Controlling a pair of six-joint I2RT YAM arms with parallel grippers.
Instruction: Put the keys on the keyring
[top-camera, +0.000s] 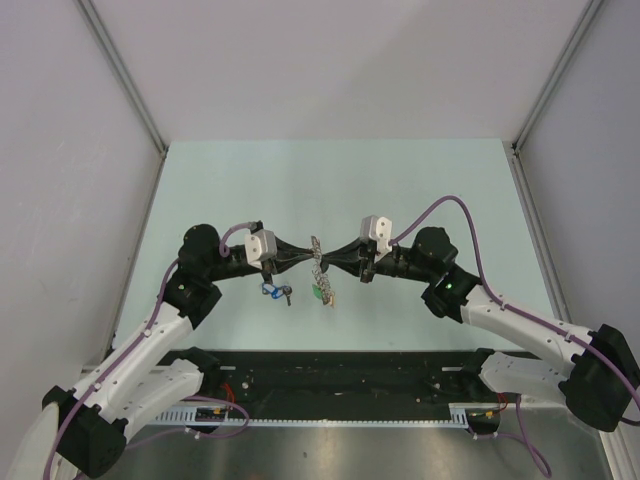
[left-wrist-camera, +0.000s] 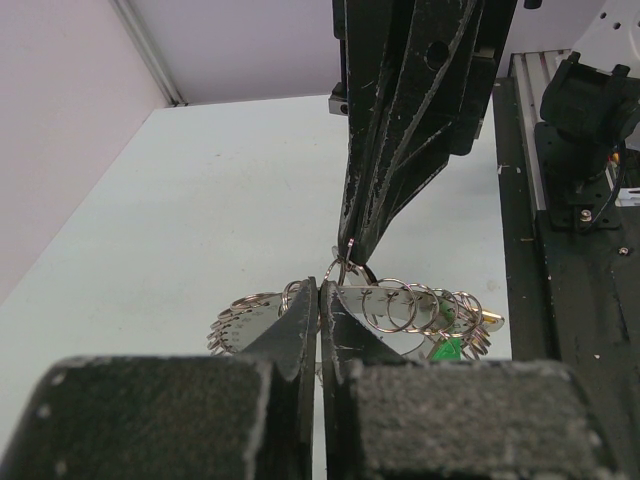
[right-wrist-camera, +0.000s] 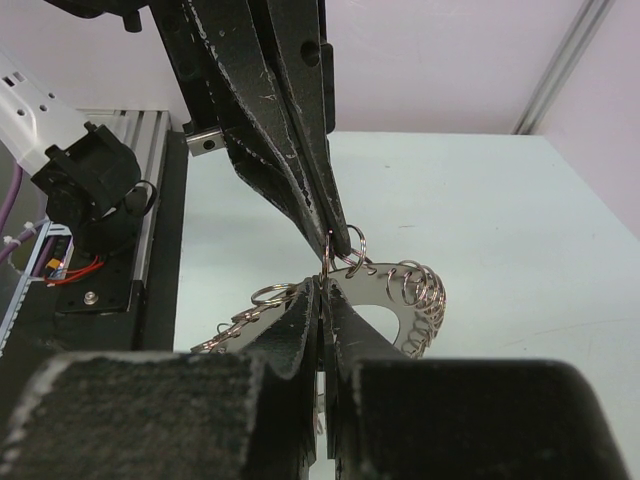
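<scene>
I am watching both arms reaching inward and meeting nose to nose over the middle of the worktop (top-camera: 400, 190). The left gripper (top-camera: 307, 257) is closing fully on the keyring (top-camera: 318, 266) from its side. In its own wrist view the fingers (left-wrist-camera: 295, 325) are pressing together on the ring's flat grey edge. The right gripper (top-camera: 331, 262) is likewise clamping shut from the opposite side, its fingertips (left-wrist-camera: 365, 215) nipping one of the wire loops (left-wrist-camera: 400, 300) at the ring's top.

The keyring is hanging between the two grippers, edge-on to the overhead camera. Its loops are fanning out to either side and a green tag (top-camera: 316, 293) is dangling below. I cannot tell whether its lower edge is touching the worktop.

The keys (top-camera: 271, 290) are lying loose on the worktop, just near-left of the ring and below the left gripper's wrist. The blue key (top-camera: 268, 291) and the black key (top-camera: 288, 294) are sitting close beside each other, apart from the keyring.
</scene>
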